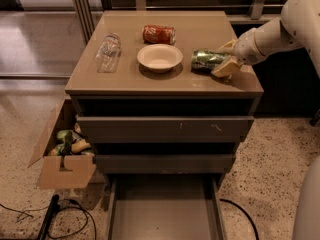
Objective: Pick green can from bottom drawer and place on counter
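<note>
The green can (204, 60) lies on its side on the counter (125, 79), to the right of the white bowl. My gripper (219, 60) reaches in from the right at counter height. Its two tan fingers (226, 67) sit on either side of the can's right end, and the gripper is opening. The bottom drawer (162, 214) is pulled out at the front and its flat tray holds nothing.
On the counter are a white bowl (159, 57), a red soda can (158, 34) on its side and a clear plastic bottle (107, 52) on its side. An open cardboard box (65, 156) with items stands left of the cabinet. Cables (60, 214) lie on the floor.
</note>
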Robot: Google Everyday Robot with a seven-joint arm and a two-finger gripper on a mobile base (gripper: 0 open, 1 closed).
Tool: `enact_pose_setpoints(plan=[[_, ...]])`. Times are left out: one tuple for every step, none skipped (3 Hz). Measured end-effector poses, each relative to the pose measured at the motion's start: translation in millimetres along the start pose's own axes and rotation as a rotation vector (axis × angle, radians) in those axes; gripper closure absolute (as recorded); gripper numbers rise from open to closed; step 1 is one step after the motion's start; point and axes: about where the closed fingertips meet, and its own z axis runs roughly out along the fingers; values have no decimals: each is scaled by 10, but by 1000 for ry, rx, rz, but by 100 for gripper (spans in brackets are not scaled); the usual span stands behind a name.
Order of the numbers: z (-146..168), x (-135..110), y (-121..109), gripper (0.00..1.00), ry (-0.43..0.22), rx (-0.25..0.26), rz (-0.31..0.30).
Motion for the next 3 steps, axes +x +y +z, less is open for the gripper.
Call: enact_pose_setpoints(plan=[[0, 0, 0, 4, 0, 0, 0], [1, 0, 0, 0, 0, 0, 0], [2, 0, 0, 0, 0, 0, 0]])
